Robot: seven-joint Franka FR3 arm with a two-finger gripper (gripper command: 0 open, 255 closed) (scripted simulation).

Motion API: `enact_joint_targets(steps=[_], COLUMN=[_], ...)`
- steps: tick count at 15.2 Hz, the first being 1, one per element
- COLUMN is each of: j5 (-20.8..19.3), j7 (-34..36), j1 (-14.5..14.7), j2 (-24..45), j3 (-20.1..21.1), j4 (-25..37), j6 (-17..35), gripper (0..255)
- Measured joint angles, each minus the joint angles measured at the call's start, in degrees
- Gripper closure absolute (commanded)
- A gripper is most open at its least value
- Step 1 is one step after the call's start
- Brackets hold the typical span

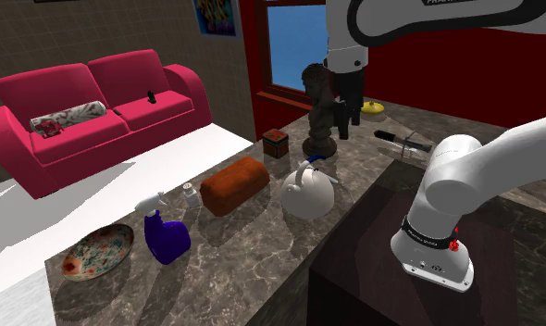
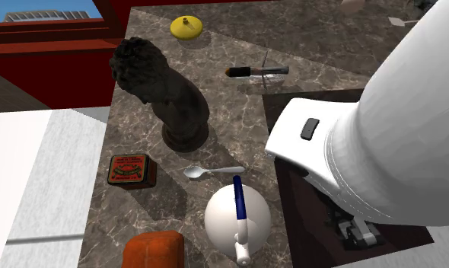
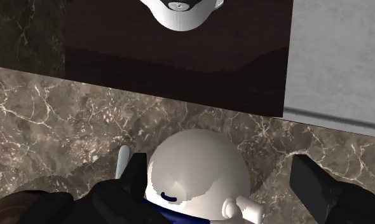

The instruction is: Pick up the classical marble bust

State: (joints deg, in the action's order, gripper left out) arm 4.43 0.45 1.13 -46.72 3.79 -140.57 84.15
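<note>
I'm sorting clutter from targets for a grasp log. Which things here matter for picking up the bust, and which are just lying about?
For the job: dark bust, open claw.

Lying about: white teapot, spoon, red tin, orange-brown loaf, blue spray bottle, patterned plate, yellow lid, knife.

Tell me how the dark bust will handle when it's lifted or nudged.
Probably top-heavy: the bust carries a broad curly head above a small round base, so a nudge up high could tip it. It looks rigid and is likely heavy for its size. Its uneven, carved surface may resist slipping.
</note>
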Motion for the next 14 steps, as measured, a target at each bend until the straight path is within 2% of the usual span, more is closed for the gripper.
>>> enact_joint_targets(steps=[2,5,14], j5=[-0.1,-0.7,0.1], j7=[0.0,-0.4,-1.5], j1=[-0.4,-2.5,-8.3], j2=[0.2,1.5,7.8], j3=[-0.4,-3.0,-11.5], j4=[-0.2,-0.7,-1.7], j6=[1.0,5.8,23.6], gripper=[0,0,0])
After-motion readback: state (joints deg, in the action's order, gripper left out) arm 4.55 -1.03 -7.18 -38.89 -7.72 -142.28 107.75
